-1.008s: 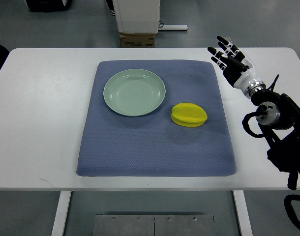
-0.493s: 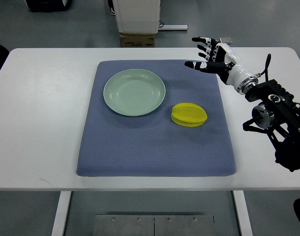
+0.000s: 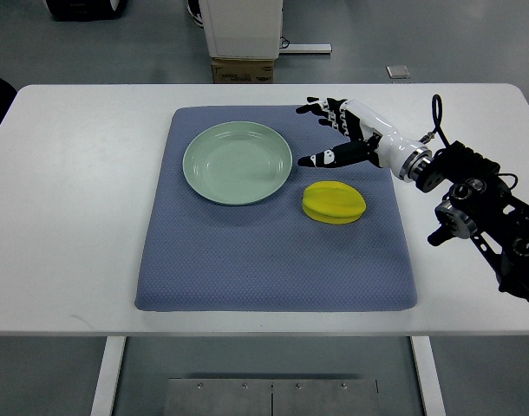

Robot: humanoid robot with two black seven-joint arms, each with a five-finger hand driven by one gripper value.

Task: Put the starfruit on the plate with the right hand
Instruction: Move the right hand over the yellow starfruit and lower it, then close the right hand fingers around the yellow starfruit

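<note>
1. Starfruit [image 3: 333, 203] sits yellow on the blue mat [image 3: 273, 260], right of centre, lying flat with nothing touching it.
2. The right hand [image 3: 344, 134] hangs just beyond the fruit's far side, fingers spread and holding nothing, the thumb [image 3: 321, 159] pointing left towards the plate.
3. A clear strip of mat shows between the thumb and the top edge of the starfruit, so there's no contact.
4. The right arm [image 3: 473, 195] comes in from the right edge, black joints and cables over the bare white table [image 3: 74, 217] first, then the white part next to the hand.
5. The pale green plate [image 3: 237, 162] lies on the mat to the left of the fruit, close by but apart from it, and nothing is in it.
6. Between the starfruit and the plate there's only open mat.
7. Beyond the far table edge, a cardboard box [image 3: 243, 69] stands on the floor under a white unit [image 3: 241, 26].
</note>
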